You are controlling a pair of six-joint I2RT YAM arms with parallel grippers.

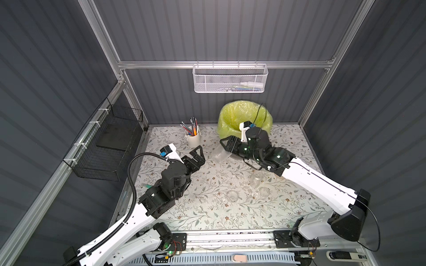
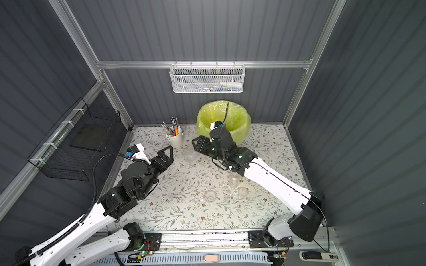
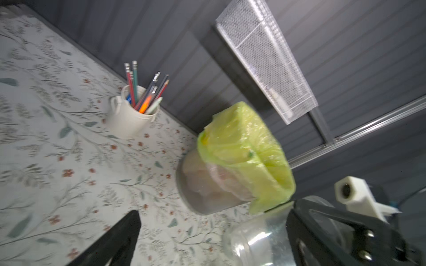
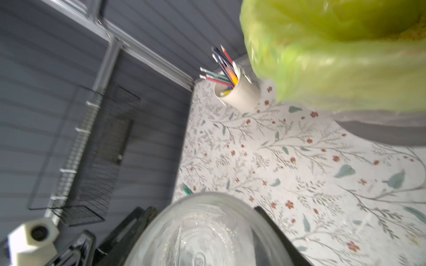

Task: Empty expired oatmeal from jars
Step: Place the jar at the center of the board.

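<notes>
A tabletop covered in pale cloth printed with leafy twigs and small red flowers (image 1: 207, 211) is enclosed by dark grey ribbed wall panels (image 1: 207, 30) on an aluminium frame. A white mesh basket (image 1: 230, 79) is hung from the rear rail at upper centre. A black wire basket (image 1: 108, 147) is fixed to the wall at mid-left. A white mug of pencils (image 1: 193, 136) and a grey bin lined with a yellow-green bag (image 1: 224, 129) are set along the rear edge of the cloth.

At frame centre a clear glass jar (image 1: 219, 156) is clamped on its side in the right gripper (image 1: 223, 146), just below the bin. The left gripper (image 1: 201, 154) is spread wide just left of it, with nothing between its fingers. Tan oatmeal flakes (image 4: 416, 33) are seen inside the bag at the upper right of the right wrist view. A taller clear glass jar (image 1: 256, 179) and a squat clear glass jar (image 1: 232, 197) are stood on the cloth at lower centre.
</notes>
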